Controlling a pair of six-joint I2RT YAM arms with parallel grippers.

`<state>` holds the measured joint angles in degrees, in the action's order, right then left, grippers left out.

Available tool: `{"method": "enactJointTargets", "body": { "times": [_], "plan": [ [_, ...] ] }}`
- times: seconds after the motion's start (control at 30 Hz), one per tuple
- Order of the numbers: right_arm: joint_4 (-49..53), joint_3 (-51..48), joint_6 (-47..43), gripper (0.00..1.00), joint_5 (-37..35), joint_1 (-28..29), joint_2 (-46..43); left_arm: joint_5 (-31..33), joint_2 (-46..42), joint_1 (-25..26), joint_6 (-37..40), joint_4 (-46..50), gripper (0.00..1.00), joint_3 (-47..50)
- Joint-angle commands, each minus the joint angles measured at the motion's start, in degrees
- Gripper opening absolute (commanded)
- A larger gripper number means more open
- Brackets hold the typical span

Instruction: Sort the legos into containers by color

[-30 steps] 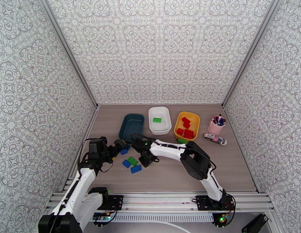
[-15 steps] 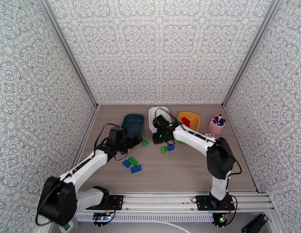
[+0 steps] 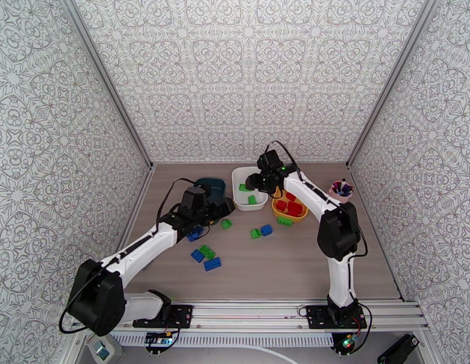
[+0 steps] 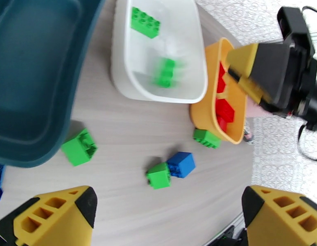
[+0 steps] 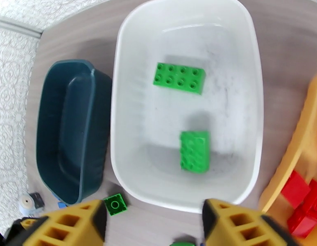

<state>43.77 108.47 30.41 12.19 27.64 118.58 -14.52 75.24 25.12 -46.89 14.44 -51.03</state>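
My right gripper [image 3: 257,184] [image 5: 152,230] hovers open and empty over the white tub [image 3: 260,202] [image 5: 244,70], where two green bricks [image 5: 179,78] [image 5: 194,151] lie. Red bricks [image 3: 288,205] fill the yellow tub [image 3: 282,215] [image 4: 207,115]. The teal tub [image 3: 206,185] [image 4: 31,70] looks bare inside. My left gripper [image 3: 223,207] [image 4: 166,226] is open with nothing in it, at the teal tub's near right corner. On the table lie loose green bricks [image 4: 79,146] [image 4: 159,175] [image 4: 206,138] and a blue brick [image 4: 181,164]. More blue and green bricks [image 3: 206,257] sit nearer the arm bases.
A pink cup of pens [image 3: 338,196] stands at the right, past the yellow tub. Patterned walls close in the table on three sides. Another blue brick [image 3: 195,233] lies under my left forearm.
My right gripper swung from the table's middle up over the white tub, which now holds a second green brick. My left arm reached forward to the teal tub.
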Motion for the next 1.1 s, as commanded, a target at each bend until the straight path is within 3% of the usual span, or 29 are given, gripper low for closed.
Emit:
{"method": "enactJointTargets", "body": {
  "times": [0.0,0.27,0.5,0.83,1.07],
  "plan": [
    [2.5,1.5,0.3,0.74,2.2,0.0,-0.1,5.9,-4.1,0.2,4.7,7.8,0.99,-0.5],
    [0.9,-9.7,-2.0,0.73,-0.5,1.8,-9.3,11.2,-8.8,0.0,9.0,15.5,0.97,3.4],
    [2.1,-19.6,-2.5,0.72,-5.8,7.0,-14.4,11.0,-10.9,0.5,6.4,13.8,0.97,7.4],
    [-2.4,-33.3,3.1,0.76,-8.8,16.2,-15.9,12.1,-11.0,3.4,3.8,11.8,0.97,8.6],
    [-6.6,-39.5,6.6,0.77,-9.1,18.1,-14.4,12.4,-11.6,3.5,3.1,11.3,0.97,9.5]
  ]
}}
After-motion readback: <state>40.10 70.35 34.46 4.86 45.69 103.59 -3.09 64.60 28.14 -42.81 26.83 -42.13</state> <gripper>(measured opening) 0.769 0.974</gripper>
